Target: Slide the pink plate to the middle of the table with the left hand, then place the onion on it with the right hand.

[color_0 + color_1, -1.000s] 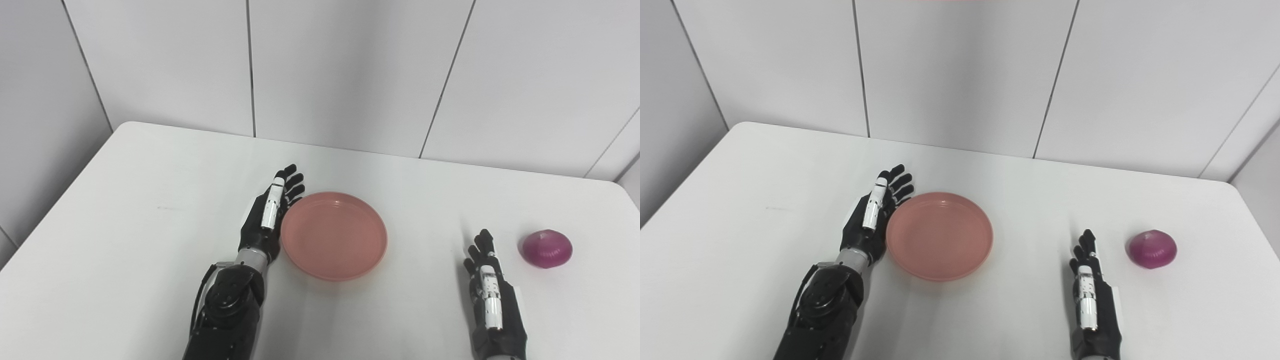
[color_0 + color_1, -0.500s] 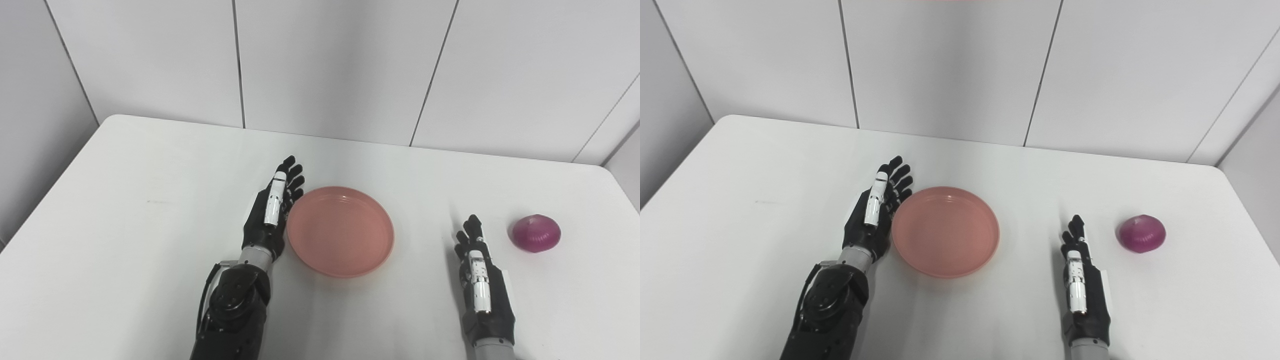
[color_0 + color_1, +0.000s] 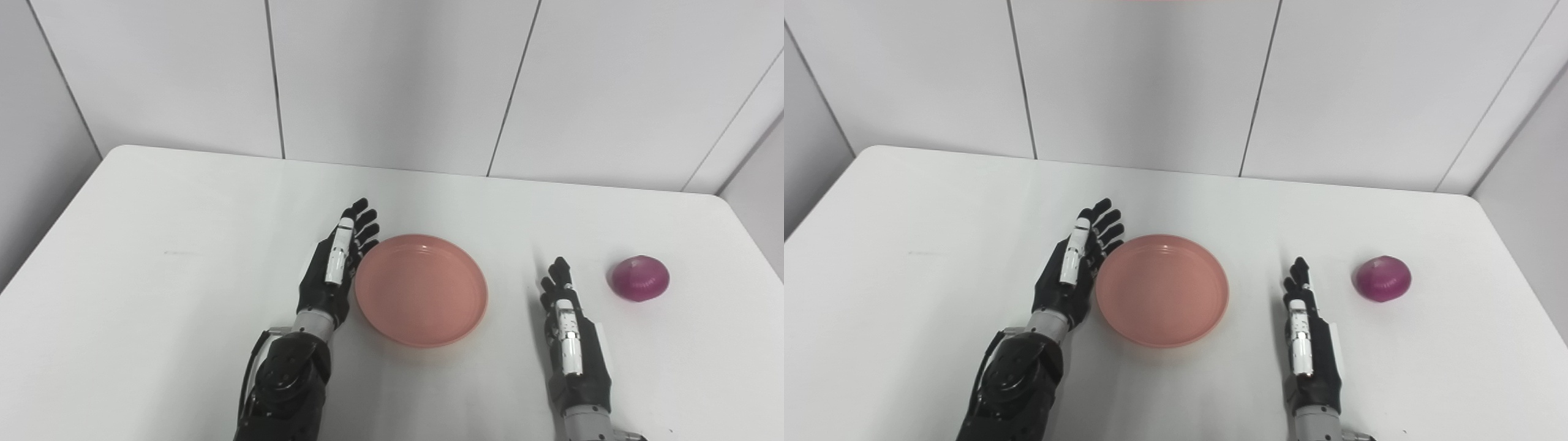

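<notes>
In the left eye view I see my left hand point(image 3: 334, 269), fingers spread and empty, edge-on against the left rim of the pink plate point(image 3: 421, 290) at frame centre. In the right eye view my right hand point(image 3: 1307, 343) stands empty, fingers straight, lower right; the onion point(image 3: 1382, 278) lies apart, right of it.

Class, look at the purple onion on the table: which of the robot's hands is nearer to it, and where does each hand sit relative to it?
Right. The right hand lies just left of the onion, slightly nearer the robot, not touching it. The left hand is far to the onion's left, against the left side of the pink plate.
</notes>
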`<control>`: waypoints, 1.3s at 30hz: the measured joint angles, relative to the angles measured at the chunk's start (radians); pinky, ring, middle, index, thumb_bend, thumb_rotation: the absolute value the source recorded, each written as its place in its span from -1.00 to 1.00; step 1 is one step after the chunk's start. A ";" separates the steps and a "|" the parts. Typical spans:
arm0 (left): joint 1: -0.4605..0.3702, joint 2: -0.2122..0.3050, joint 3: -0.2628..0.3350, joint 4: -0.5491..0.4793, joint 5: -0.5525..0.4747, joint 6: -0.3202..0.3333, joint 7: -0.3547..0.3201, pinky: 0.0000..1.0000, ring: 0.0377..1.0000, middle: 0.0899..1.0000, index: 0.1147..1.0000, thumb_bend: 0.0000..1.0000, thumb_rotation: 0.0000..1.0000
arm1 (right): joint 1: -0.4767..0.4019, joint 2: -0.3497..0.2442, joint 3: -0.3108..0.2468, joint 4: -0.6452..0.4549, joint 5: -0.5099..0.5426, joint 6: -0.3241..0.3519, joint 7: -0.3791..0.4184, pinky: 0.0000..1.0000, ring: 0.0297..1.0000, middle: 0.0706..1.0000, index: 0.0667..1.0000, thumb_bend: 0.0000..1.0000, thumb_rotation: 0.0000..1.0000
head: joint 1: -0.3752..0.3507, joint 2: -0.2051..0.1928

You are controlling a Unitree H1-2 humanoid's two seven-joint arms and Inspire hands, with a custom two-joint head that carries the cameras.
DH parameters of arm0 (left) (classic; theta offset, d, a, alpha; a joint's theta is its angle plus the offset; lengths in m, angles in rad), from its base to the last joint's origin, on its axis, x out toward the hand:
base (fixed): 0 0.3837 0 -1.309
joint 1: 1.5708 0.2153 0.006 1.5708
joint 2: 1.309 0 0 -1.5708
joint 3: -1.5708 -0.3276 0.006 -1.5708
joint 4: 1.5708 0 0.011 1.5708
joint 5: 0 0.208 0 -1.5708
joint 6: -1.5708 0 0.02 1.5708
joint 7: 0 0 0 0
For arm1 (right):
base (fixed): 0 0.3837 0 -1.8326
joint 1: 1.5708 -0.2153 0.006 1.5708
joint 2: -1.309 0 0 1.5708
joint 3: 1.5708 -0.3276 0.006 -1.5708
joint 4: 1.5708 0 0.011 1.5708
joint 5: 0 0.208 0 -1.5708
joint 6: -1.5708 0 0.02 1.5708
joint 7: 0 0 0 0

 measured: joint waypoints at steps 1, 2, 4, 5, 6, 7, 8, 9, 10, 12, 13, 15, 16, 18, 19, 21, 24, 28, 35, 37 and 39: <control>0.001 0.001 0.000 0.000 0.000 0.000 0.000 0.79 0.80 0.80 0.75 -0.10 1.00 | 0.000 0.001 0.000 0.000 0.000 0.000 -0.001 1.00 1.00 1.00 1.00 -0.27 1.00 | -0.005 0.002; 0.002 0.002 0.000 0.001 0.000 0.000 -0.002 0.79 0.81 0.81 0.76 -0.09 1.00 | 0.000 0.002 0.000 0.000 0.000 0.000 -0.002 1.00 1.00 1.00 1.00 -0.24 1.00 | -0.005 0.002; 0.004 0.009 0.000 0.006 0.000 -0.002 -0.014 0.80 0.82 0.82 0.77 -0.08 1.00 | 0.000 0.003 0.000 0.000 0.000 0.000 -0.003 1.00 1.00 1.00 1.00 -0.13 1.00 | -0.009 0.002; 0.005 0.012 0.001 0.009 0.000 -0.004 -0.018 0.80 0.82 0.82 0.77 -0.09 1.00 | 0.000 0.002 0.000 0.000 0.001 0.000 -0.003 1.00 1.00 1.00 1.00 -0.12 1.00 | -0.017 0.003; 0.007 0.014 0.003 0.010 0.000 -0.008 -0.019 0.80 0.82 0.82 0.77 -0.10 1.00 | 0.000 0.002 0.001 0.000 0.001 0.000 -0.003 1.00 1.00 1.00 1.00 -0.10 1.00 | -0.021 0.005; 0.008 0.014 0.006 0.010 0.000 -0.011 -0.019 0.80 0.83 0.83 0.77 -0.12 1.00 | 0.000 0.002 0.001 0.000 -0.001 -0.001 -0.003 1.00 0.99 1.00 1.00 -0.16 1.00 | -0.023 0.005; 0.008 0.014 0.008 0.010 0.000 -0.013 -0.019 0.81 0.83 0.83 0.77 -0.13 1.00 | 0.000 0.002 0.001 0.000 -0.005 -0.001 -0.005 1.00 0.98 0.99 1.00 -0.23 1.00 | -0.023 0.005; 0.008 0.014 0.010 0.011 0.000 -0.014 -0.019 0.81 0.83 0.83 0.77 -0.13 1.00 | -0.001 0.002 0.001 0.000 -0.010 -0.001 -0.007 1.00 0.97 0.99 1.00 -0.30 1.00 | -0.031 0.005; 0.008 0.014 0.012 0.011 0.000 -0.014 -0.019 0.81 0.83 0.83 0.77 -0.13 1.00 | -0.001 0.003 0.001 0.000 -0.015 -0.001 -0.008 1.00 0.97 0.99 1.00 -0.36 1.00 | -0.038 0.005; 0.009 0.014 0.014 0.011 0.000 -0.015 -0.019 0.80 0.82 0.82 0.76 -0.12 1.00 | -0.001 0.003 0.003 -0.001 -0.029 -0.001 -0.010 1.00 0.94 0.97 0.99 -0.44 1.00 | -0.047 0.006; 0.010 0.014 0.015 0.011 0.000 -0.017 -0.019 0.80 0.82 0.82 0.76 -0.12 1.00 | -0.001 0.003 0.004 -0.002 -0.038 -0.001 -0.012 1.00 0.94 0.97 0.99 -0.45 1.00 | -0.048 0.006; 0.011 0.014 0.017 0.010 0.000 -0.019 -0.019 0.81 0.82 0.83 0.76 -0.12 1.00 | -0.001 0.002 0.008 -0.004 -0.067 0.000 -0.017 0.99 0.93 0.96 0.98 -0.51 1.00 | -0.064 0.006; 0.011 0.014 0.018 0.010 0.000 -0.019 -0.019 0.80 0.82 0.83 0.76 -0.13 1.00 | -0.001 0.002 0.010 -0.006 -0.079 0.003 -0.018 1.00 0.93 0.96 0.98 -0.52 1.00 | -0.071 0.008; 0.013 0.014 0.022 0.007 -0.001 -0.019 -0.019 0.80 0.82 0.83 0.76 -0.13 1.00 | -0.003 0.002 0.010 -0.009 -0.094 0.008 -0.019 1.00 0.94 0.96 0.98 -0.53 1.00 | -0.078 0.008; 0.014 0.014 0.024 0.007 -0.001 -0.019 -0.019 0.79 0.82 0.83 0.76 -0.13 1.00 | -0.004 0.002 0.010 -0.010 -0.097 0.011 -0.019 1.00 0.94 0.97 0.98 -0.49 1.00 | -0.078 0.008; 0.015 0.015 0.027 0.006 -0.001 -0.019 -0.020 0.78 0.82 0.83 0.76 -0.13 1.00 | -0.010 -0.002 0.010 -0.014 -0.105 0.026 -0.018 1.00 0.95 0.97 0.98 -0.46 1.00 | -0.092 0.009; 0.016 0.016 0.029 0.005 -0.006 -0.020 -0.025 0.79 0.83 0.83 0.77 -0.12 1.00 | -0.015 -0.007 0.009 -0.038 -0.113 0.054 -0.018 1.00 0.97 0.98 0.99 -0.46 1.00 | -0.098 0.009; 0.019 0.024 0.032 0.011 -0.008 -0.039 -0.038 0.80 0.84 0.84 0.79 -0.10 1.00 | -0.029 -0.027 0.011 -0.086 -0.154 0.101 -0.017 0.98 0.95 0.96 0.98 -0.34 0.99 | -0.110 0.009; 0.027 0.041 0.029 0.013 -0.008 -0.059 -0.051 0.79 0.84 0.86 0.81 -0.07 1.00 | -0.061 -0.072 0.006 -0.166 -0.196 0.173 -0.007 0.98 0.99 0.98 0.94 -0.20 0.42 | -0.130 0.011; 0.028 0.047 0.026 0.016 -0.007 -0.065 -0.059 0.78 0.83 0.84 0.80 -0.07 1.00 | -0.069 -0.082 0.006 -0.193 -0.215 0.207 -0.006 1.00 1.00 0.94 0.90 -0.15 0.38 | -0.132 0.011; 0.028 0.047 0.027 0.019 -0.007 -0.072 -0.059 0.77 0.83 0.84 0.79 -0.07 1.00 | -0.074 -0.095 0.011 -0.210 -0.249 0.234 -0.005 1.00 1.00 0.92 0.89 -0.11 0.45 | -0.133 0.011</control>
